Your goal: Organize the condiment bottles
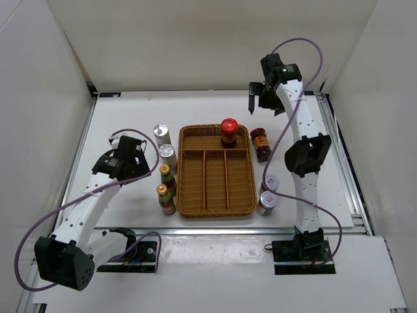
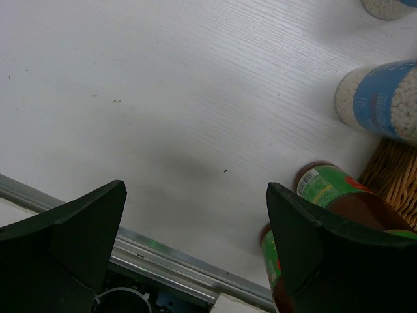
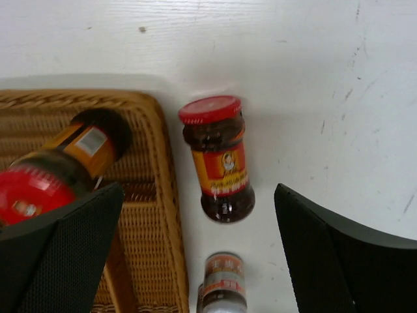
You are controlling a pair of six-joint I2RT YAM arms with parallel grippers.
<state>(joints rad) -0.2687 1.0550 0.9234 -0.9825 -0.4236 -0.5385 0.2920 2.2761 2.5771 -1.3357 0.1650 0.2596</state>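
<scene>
**Item 1, my right gripper** (image 1: 259,101): jaws spread wide with nothing between them, raised over the far right of the table (image 1: 130,111).

**Item 2, red-capped jar on the table** (image 3: 218,163): framed between my right fingers in the wrist view, below them. It lies on its side, long axis horizontal, cap toward the far side. It is outside the wicker tray (image 3: 171,195), just beside its right rim, with a thin gap showing.

**Item 3, red-capped jar in the tray** (image 1: 229,132): upright at the right end of the far crosswise compartment.

**Item 4, grey-capped bottles** (image 1: 270,184) (image 1: 267,203): upright on the table right of the tray, toward my right base.

**Item 5, my left gripper** (image 2: 195,189): jaws wide, empty, low over the table left of the tray.

**Item 6, silver-capped bottles** (image 1: 161,134) (image 1: 168,156) and **slim bottles** (image 1: 167,176) (image 1: 165,197): upright in a line along the tray's left side.

**Note:** the loose red-capped jar looks the likeliest next pick. My right arm is nearer, since the tray lies between my left arm and the jar. I judge a straight descent, fingers either side of the cap, then a lift leftward over the rim to join its twin.
</scene>
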